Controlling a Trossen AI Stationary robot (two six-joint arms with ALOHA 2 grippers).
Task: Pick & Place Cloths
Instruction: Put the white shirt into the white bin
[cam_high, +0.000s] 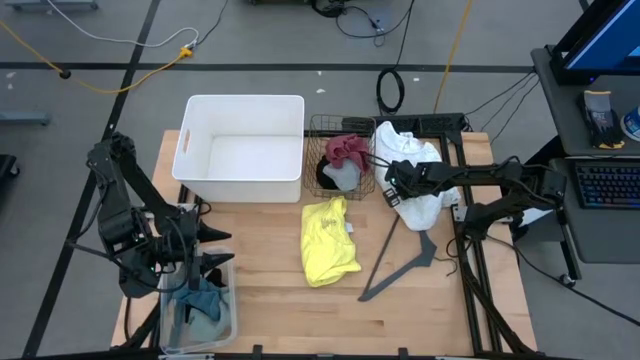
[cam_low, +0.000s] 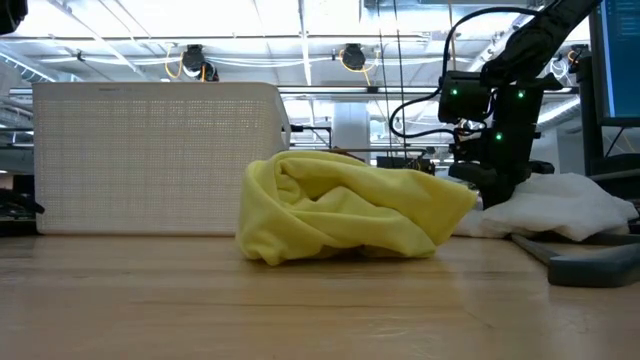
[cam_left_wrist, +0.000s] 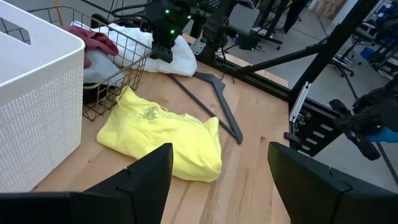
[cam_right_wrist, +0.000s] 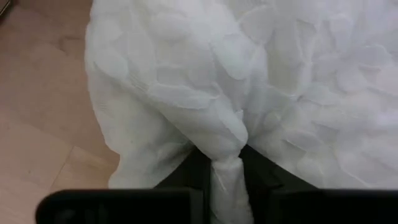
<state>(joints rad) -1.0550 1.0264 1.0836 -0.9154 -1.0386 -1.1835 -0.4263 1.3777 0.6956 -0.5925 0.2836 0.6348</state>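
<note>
The white cloth lies right of centre in the high view, beside the wire basket. It looks light, soft and floppy, best pinched at a raised fold. The right gripper reaches in from the right, low, its fingers pinching such a fold. The left gripper hovers open at lower left.

The wooden counter carries a white bin, wire basket, clear tub — plus yellow cloth, white cloth, grey hanger.
</note>
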